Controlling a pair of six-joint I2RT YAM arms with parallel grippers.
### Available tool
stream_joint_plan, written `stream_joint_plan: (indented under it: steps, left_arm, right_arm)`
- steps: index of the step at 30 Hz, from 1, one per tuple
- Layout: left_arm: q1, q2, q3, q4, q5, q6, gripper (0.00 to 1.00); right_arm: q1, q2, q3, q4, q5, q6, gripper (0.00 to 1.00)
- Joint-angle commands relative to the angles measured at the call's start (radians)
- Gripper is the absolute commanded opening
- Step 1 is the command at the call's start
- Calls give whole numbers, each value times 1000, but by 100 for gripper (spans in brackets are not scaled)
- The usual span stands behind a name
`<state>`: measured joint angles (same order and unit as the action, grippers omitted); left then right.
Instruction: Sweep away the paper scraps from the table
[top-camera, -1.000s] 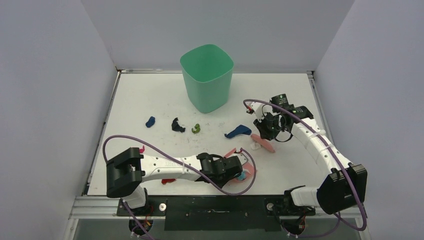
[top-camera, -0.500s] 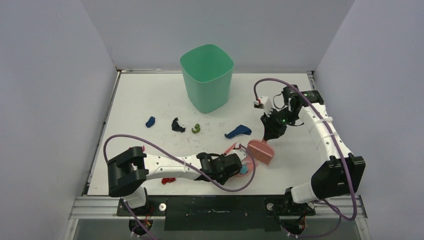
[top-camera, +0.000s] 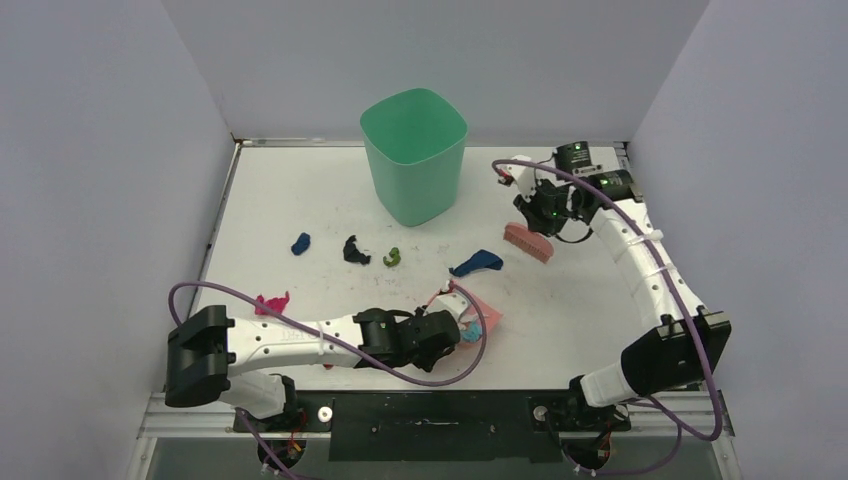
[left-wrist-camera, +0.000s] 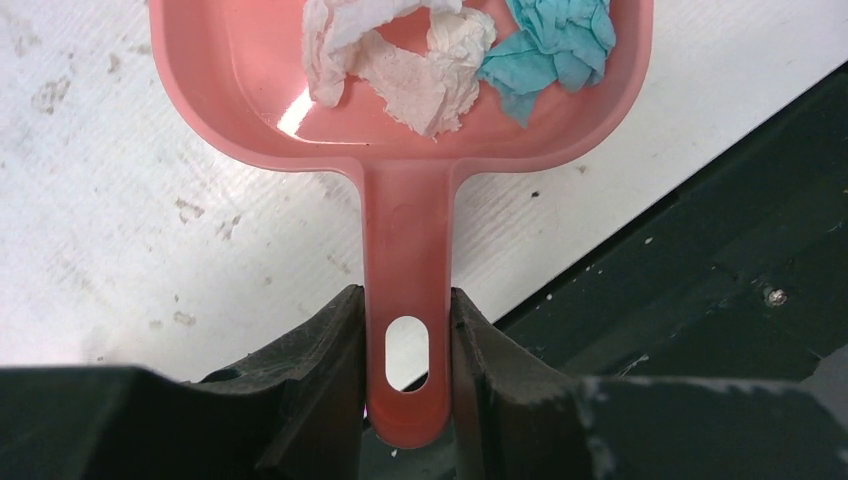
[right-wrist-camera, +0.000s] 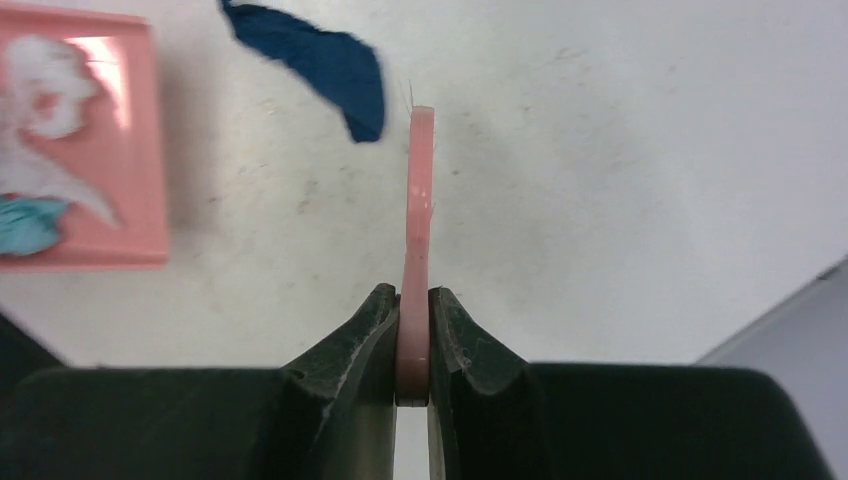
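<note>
My left gripper (top-camera: 440, 328) (left-wrist-camera: 407, 330) is shut on the handle of the pink dustpan (top-camera: 480, 314) (left-wrist-camera: 400, 160) near the table's front edge. White scraps (left-wrist-camera: 400, 60) and a light blue scrap (left-wrist-camera: 555, 40) lie in the pan. My right gripper (top-camera: 541, 214) (right-wrist-camera: 413, 320) is shut on the pink hand brush (top-camera: 527, 241) (right-wrist-camera: 420, 200), held above the table at the right of the bin. A dark blue scrap (top-camera: 478, 263) (right-wrist-camera: 320, 65) lies between brush and dustpan. Dark blue (top-camera: 300, 243), black (top-camera: 355, 250), green (top-camera: 392, 257) and magenta (top-camera: 270, 302) scraps lie on the white table (top-camera: 300, 190).
A tall green bin (top-camera: 414, 155) stands at the middle back of the table. Pale grey walls close in the left, back and right. A dark panel (top-camera: 430, 405) runs along the front edge, just below the dustpan.
My right gripper has lifted the brush from beside the dustpan and carried it back toward the far right. My left arm has drawn the dustpan a little to the left.
</note>
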<state>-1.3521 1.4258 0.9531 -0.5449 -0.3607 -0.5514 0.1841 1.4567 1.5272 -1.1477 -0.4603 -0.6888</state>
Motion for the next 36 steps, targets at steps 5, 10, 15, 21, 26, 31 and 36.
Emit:
stream_joint_plan:
  steps: [5,10,15,21,26,31,36]
  left_arm:
    - [4,-89,-41,-162,13,-90,0]
    - [16,-80,-44,-162,69,-91,0]
    - [41,-69,-38,-139,108,-82,0]
    - [87,-45,-45,-105,133,-47,0]
    - [104,-10,-51,-61,146,-25,0]
    - [107,16,-55,-40,119,-24,0]
    - [106,3,-86,5,98,-17,0]
  right_arm:
    - [146,111,-64,450,450,123,5]
    - [204,195,-80,474,382,161,5]
    - [322,178,-134,426,296,164,5]
    - [442,118,-186,317,210,185,5]
    - [460,44,-209,221,-10,189,5]
    - [459,8,-171,90,-94,157,5]
    - [455,-62,-146,43,-108,150,5]
